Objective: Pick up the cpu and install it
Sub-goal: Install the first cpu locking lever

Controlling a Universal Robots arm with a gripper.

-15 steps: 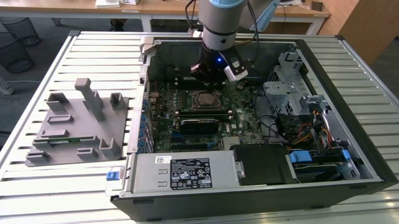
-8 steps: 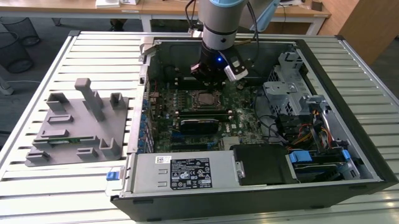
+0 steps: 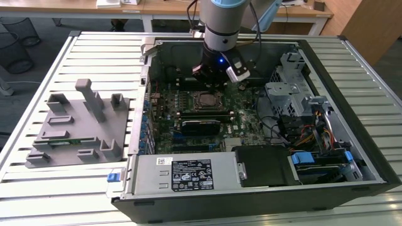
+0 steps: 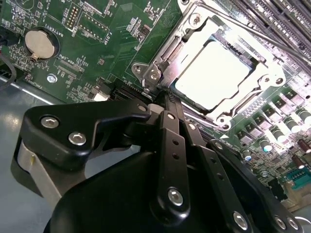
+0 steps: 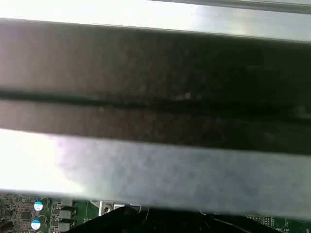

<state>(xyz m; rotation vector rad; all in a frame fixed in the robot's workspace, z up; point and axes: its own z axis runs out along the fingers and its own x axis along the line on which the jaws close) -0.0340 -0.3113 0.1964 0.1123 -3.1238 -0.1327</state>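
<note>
An open computer case (image 3: 351,155) lies on a slatted table (image 3: 37,94), its green motherboard (image 4: 97,43) carrying the metal-framed socket (image 4: 160,63) where the cpu (image 4: 211,73) already sits, and the gripper (image 4: 163,97), fingers together and holding nothing, hovers at the socket's edge.

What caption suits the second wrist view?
Black tool beside the metal-framed socket holding the shiny silver square cpu.
</note>
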